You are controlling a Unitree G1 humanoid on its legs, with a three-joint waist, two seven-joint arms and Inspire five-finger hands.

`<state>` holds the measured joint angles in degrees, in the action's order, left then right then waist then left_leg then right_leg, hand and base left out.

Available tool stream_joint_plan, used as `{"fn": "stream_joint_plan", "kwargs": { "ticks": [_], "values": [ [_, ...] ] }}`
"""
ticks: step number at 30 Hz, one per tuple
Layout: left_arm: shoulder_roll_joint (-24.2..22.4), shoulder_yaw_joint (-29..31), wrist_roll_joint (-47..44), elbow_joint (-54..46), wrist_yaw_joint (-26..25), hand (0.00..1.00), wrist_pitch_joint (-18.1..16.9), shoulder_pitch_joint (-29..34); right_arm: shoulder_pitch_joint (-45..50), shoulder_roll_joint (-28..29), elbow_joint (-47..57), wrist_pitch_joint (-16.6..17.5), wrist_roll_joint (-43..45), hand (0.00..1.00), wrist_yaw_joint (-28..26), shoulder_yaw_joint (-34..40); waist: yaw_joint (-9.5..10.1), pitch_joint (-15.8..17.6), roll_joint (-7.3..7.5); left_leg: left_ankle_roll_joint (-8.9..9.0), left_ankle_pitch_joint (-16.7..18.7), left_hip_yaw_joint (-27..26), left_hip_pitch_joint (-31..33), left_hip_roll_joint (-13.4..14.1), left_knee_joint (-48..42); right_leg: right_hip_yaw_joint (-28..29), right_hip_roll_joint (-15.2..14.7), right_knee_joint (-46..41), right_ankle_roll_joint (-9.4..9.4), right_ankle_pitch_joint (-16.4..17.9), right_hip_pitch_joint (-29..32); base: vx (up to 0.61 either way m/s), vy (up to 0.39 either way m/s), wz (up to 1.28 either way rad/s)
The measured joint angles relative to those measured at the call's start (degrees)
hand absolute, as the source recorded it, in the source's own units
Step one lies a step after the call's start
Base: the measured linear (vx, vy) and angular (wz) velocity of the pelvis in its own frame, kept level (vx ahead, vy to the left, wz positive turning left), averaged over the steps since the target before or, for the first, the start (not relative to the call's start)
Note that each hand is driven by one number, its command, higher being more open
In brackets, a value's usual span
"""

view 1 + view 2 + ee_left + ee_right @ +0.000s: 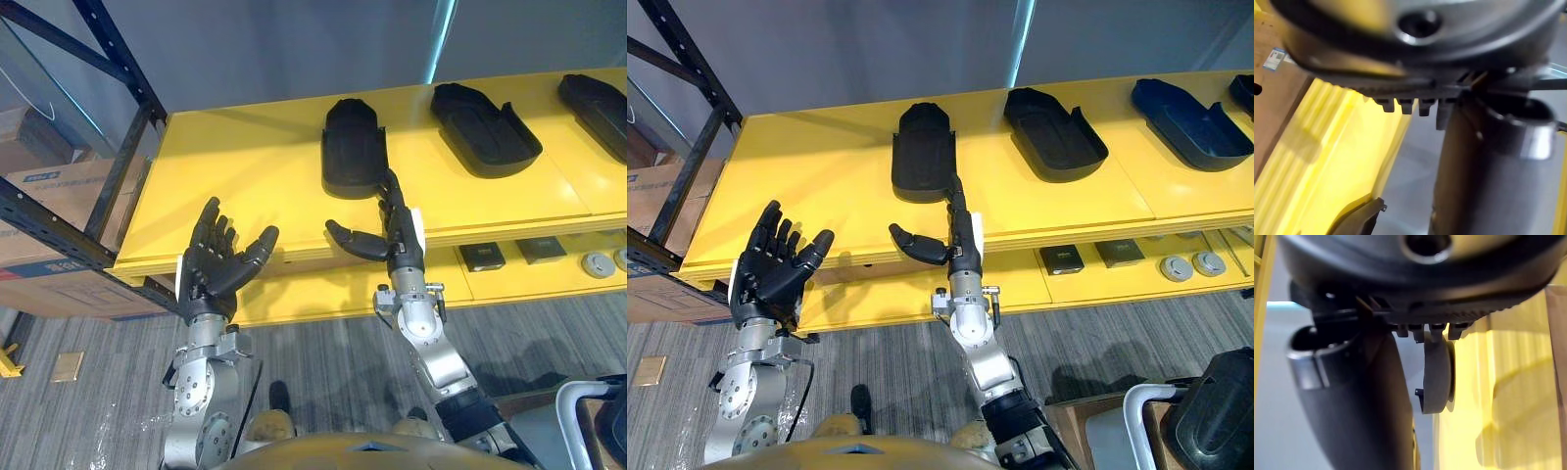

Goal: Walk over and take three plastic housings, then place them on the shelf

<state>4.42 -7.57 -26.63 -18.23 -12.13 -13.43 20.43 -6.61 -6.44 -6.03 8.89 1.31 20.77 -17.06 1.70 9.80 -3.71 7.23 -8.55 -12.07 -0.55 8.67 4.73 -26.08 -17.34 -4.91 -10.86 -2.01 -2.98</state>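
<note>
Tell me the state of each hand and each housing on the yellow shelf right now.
Left housing: lying on the yellow shelf, not gripped.
Middle housing: lying there, untouched.
Right housing: lying there, untouched.
Left hand: open, empty.
Right hand: open, fingers straight by the left housing's near end.

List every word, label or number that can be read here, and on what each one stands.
Blue print on the cardboard box: too small to read.
Sticker on a brown surface, left wrist view: blurred, unreadable.
Plastic housings and yellow shelf: no text visible.
</note>
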Motion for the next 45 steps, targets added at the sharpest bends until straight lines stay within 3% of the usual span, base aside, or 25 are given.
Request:
{"fn": "stream_joint_plan", "kwargs": {
  "ticks": [12, 17, 23, 28, 33, 40, 45],
  "values": [
    [-0.03, -0.86, -0.02, 0.02, -0.02, 1.00, 0.00, -0.65, -4.43, 0.04, -2.81, -0.22, -0.41, 1.00, 1.39, 1.29, 1.30, 0.18, -0.30, -0.18, -0.68, 1.13, 1.67, -0.14, -0.02, -0.68, -0.29, -1.34, 0.35, 0.20, 1.47, -0.01, -0.005, 0.04],
    [-0.06, -0.74, -0.02, 0.02, 1.06, 1.00, 0.00, -0.70, -4.89, -0.04, -2.55, -0.16, -0.25, 1.00, -0.97, 1.48, 1.17, 0.27, -0.37, -0.19, -0.70, 0.90, 1.41, -0.10, -0.02, -0.40, -0.34, -1.63, 0.55, 0.36, 1.57, -0.02, -0.008, -0.02],
    [-0.01, 1.21, -0.02, -0.03, 2.48, 1.00, -0.02, -0.43, 5.44, -1.13, 14.92, 0.99, 0.08, 1.00, -5.70, 2.74, 1.22, 0.59, 0.31, 0.26, 0.38, -1.73, -0.76, 0.39, 0.01, 1.50, 0.41, 0.41, 0.55, -0.14, 0.49, -0.01, -0.011, -0.18],
    [0.21, 3.17, -0.92, -0.08, 3.99, 1.00, -0.02, -0.49, 8.02, -3.58, 22.12, 4.03, -0.56, 1.00, -6.42, 14.57, -0.53, 0.80, 1.61, 0.72, 0.92, -4.08, -2.14, 1.19, 0.00, 3.66, 1.54, 2.15, 0.61, -1.37, 0.04, 0.01, -0.013, -0.26],
    [0.24, 3.62, -2.50, -0.22, 5.93, 1.00, 0.01, -0.48, 8.06, -8.35, 21.61, 3.88, 2.48, 1.00, -6.33, 25.15, -1.62, 0.79, 1.69, 1.46, 1.60, -6.55, -4.11, 2.25, 0.01, 6.02, 2.73, 2.56, 0.88, -1.78, -0.17, 0.00, -0.017, -0.26],
    [1.55, 3.55, -3.06, -0.24, 8.19, 1.00, 1.15, -0.85, 3.73, -15.12, 6.71, 2.65, 4.73, 1.00, -8.22, 31.21, -2.29, 0.60, 1.86, 1.78, 1.71, -7.94, -4.73, 3.12, 0.02, 7.05, 3.64, 3.52, 1.28, -2.39, -0.16, -0.02, -0.013, -0.10],
    [3.82, 2.90, -4.51, -0.16, 8.53, 1.00, 1.38, -3.49, -12.61, -25.94, -14.23, 1.76, 7.73, 1.00, -9.30, 30.93, -1.85, 0.95, 1.85, 1.45, 1.34, -5.30, 1.40, 3.46, -2.50, 5.16, 3.72, 3.92, 1.81, -3.69, 2.93, -0.06, -0.011, 0.22]
  ]
}}
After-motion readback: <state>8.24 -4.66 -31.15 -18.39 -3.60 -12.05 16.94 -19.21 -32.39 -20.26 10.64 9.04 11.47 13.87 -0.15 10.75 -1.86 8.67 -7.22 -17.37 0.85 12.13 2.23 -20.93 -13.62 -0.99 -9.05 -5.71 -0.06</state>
